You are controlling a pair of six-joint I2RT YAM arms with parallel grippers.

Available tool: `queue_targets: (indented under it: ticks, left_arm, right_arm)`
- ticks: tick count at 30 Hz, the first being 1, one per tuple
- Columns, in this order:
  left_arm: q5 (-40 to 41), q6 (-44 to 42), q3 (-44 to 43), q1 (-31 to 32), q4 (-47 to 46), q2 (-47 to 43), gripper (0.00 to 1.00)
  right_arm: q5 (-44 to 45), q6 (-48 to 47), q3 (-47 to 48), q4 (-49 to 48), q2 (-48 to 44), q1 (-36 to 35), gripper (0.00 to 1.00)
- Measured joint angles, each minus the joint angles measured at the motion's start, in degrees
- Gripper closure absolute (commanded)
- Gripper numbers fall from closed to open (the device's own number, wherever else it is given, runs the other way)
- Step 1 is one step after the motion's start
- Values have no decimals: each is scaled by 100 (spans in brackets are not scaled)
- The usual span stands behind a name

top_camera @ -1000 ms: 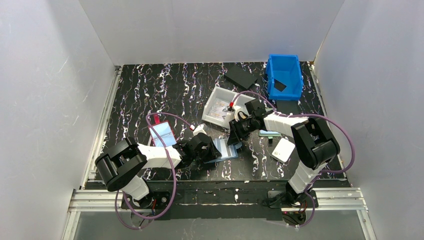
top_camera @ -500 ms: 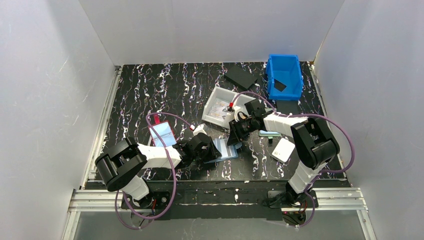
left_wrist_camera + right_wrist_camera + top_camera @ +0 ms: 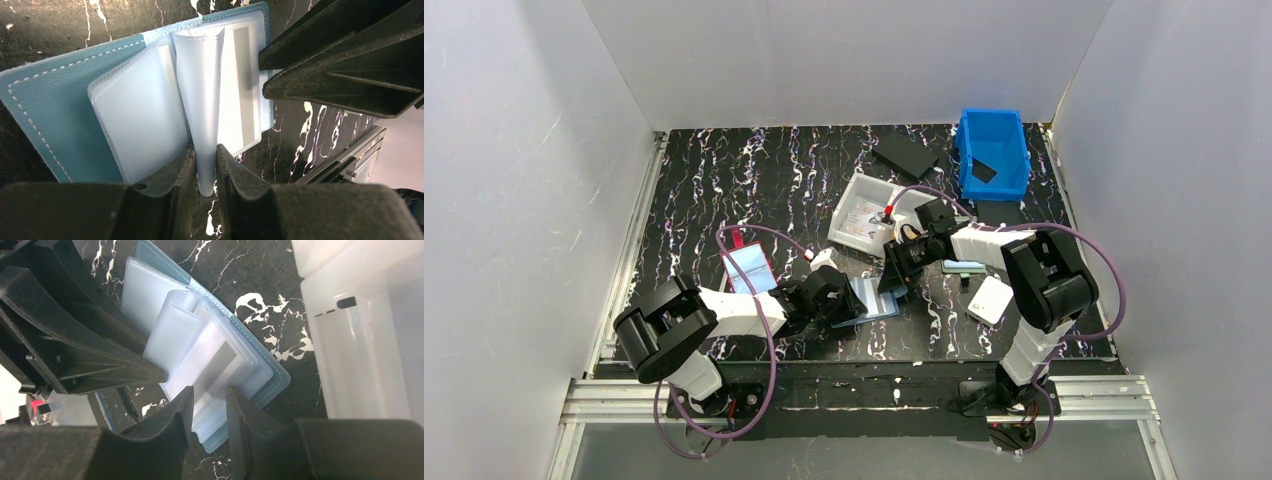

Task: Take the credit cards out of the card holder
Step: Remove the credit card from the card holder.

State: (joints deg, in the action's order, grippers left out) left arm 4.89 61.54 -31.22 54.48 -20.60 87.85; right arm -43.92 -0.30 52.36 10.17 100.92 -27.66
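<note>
The light-blue card holder (image 3: pixel 879 300) lies open on the black mat near the front centre, its clear pockets fanned up. My left gripper (image 3: pixel 852 305) is shut on one upright clear pocket (image 3: pixel 200 100) at its lower edge. My right gripper (image 3: pixel 209 392) stands open over the holder's right panel (image 3: pixel 272 385), its fingertips on either side of the stacked pocket edges. A pale credit card with a grey stripe (image 3: pixel 220 365) shows inside the top pocket there and is also seen as a pale card (image 3: pixel 240 75) in the left wrist view. The two grippers face each other closely.
A clear tray (image 3: pixel 902 200) with printed cards stands just behind the right gripper. A blue bin (image 3: pixel 994 150) and a black flat piece (image 3: pixel 909 152) sit at the back right. A red-edged holder (image 3: pixel 749 268) lies left, a teal holder (image 3: pixel 964 267) and a white card (image 3: pixel 991 298) right.
My right gripper has edged slightly left toward the holder. The left gripper keeps its hold on the pocket without moving.
</note>
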Motion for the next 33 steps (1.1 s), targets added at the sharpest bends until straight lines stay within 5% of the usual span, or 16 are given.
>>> queue_targets:
  ticks: [12, 23, 33]
  left_arm:
    - [-90, -39, 26, -17, -31, -20, 81]
    - [-177, 4, 278, -103, -334, -155, 73]
    - [-251, 114, 538, -177, -479, -369, 66]
  right_arm:
    - [-680, 264, 0, -140, 72, 11, 65]
    - [-1244, 505, -20, -315, 81, -37, 70]
    - [-894, 535, -61, -289, 144, -98, 99]
